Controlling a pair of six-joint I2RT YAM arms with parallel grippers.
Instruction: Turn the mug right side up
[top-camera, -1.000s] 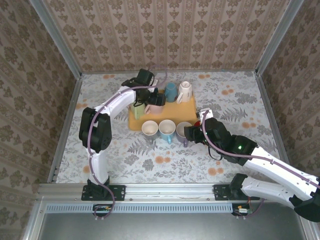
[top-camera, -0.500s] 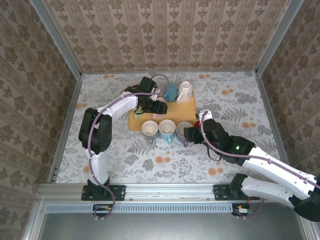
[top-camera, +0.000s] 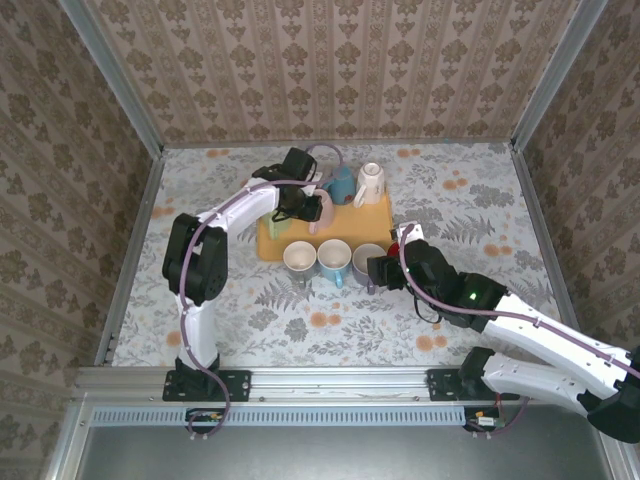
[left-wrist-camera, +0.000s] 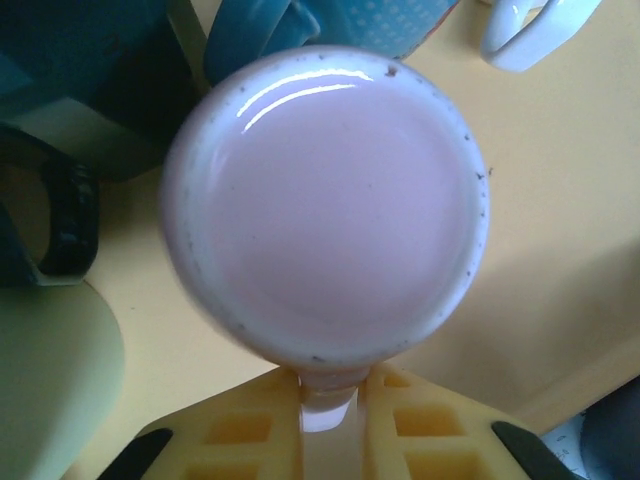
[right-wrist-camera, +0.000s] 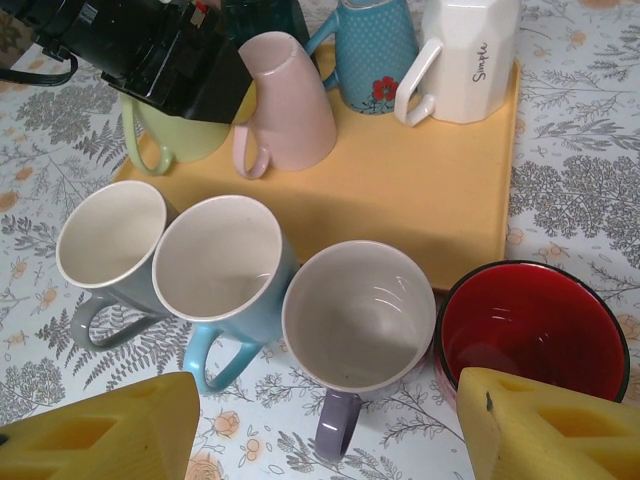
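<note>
Floral-patterned tabletop (top-camera: 470, 190) carries a yellow tray (right-wrist-camera: 400, 190), and the pink mug (right-wrist-camera: 290, 100) stands on it mouth-down, its long axis leaning so the base tips up toward the left gripper (left-wrist-camera: 330, 400). The right wrist view shows that lean and the handle loop at the mug's side. The left wrist view looks instead straight onto the round base, with the handle running down between the yellow fingers (left-wrist-camera: 250, 425), which pinch it closely on both sides. The right gripper (right-wrist-camera: 328, 400) hovers well apart from the pink mug, above a row of upright mugs beside the tray – its fingers spread wide, holding nothing.
</note>
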